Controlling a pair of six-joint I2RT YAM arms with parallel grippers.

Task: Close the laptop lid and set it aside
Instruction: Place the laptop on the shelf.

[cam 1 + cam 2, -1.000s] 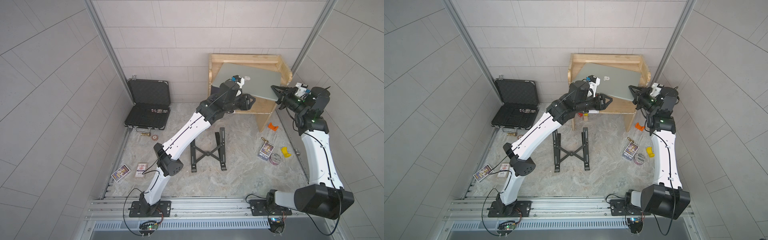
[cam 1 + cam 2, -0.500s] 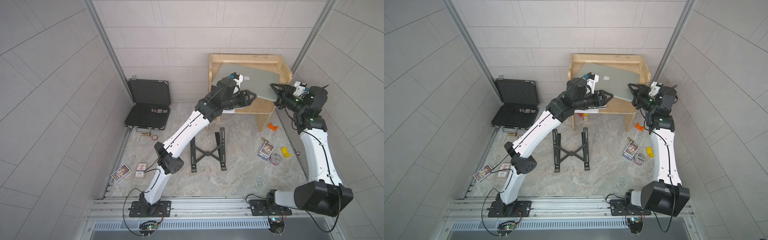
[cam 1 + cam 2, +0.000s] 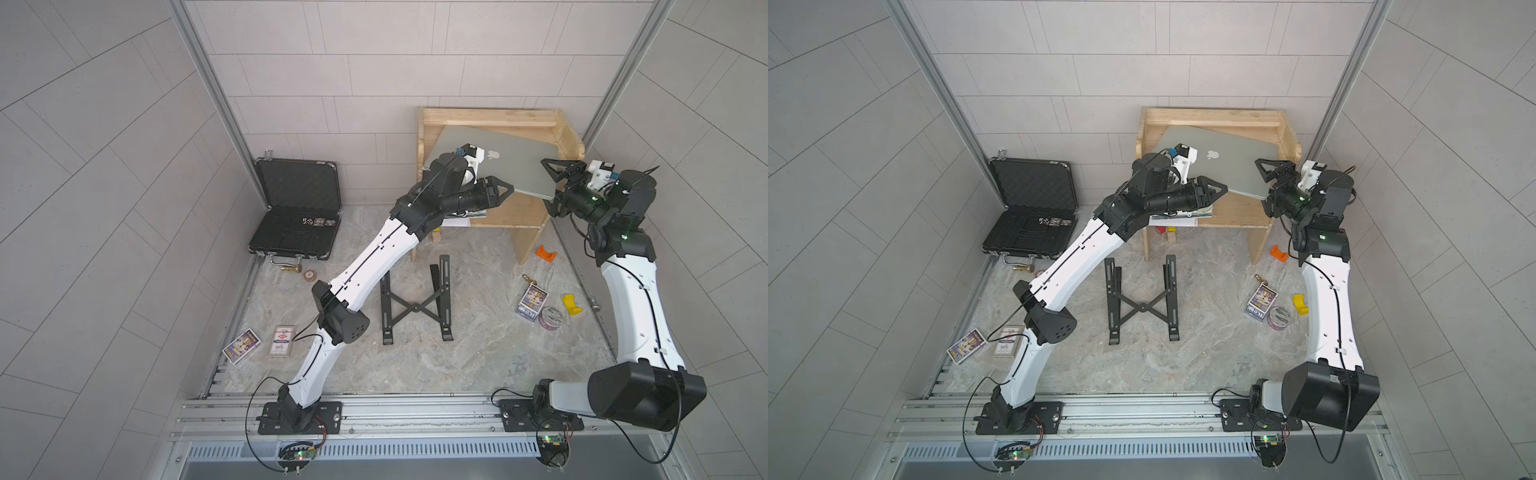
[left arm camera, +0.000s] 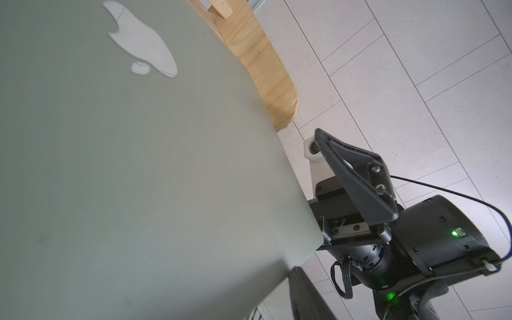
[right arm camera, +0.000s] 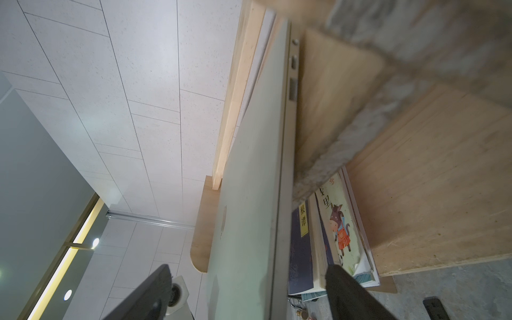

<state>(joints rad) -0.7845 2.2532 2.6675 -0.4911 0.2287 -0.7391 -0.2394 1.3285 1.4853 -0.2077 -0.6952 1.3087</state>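
Closed laptop (image 3: 519, 166) lies tilted atop the wooden shelf (image 3: 490, 117). The left gripper (image 3: 505, 191) stands part open at its shelf-front edge, likely propping it. The right gripper (image 3: 547, 183) gapes wide around the side edge, gripping nothing.

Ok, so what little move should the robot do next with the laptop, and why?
Probably draw the right end effector straight back: its jaws stand open around a corner of the closed laptop, which rests on the wooden shelf with the left end effector part open at its front edge.
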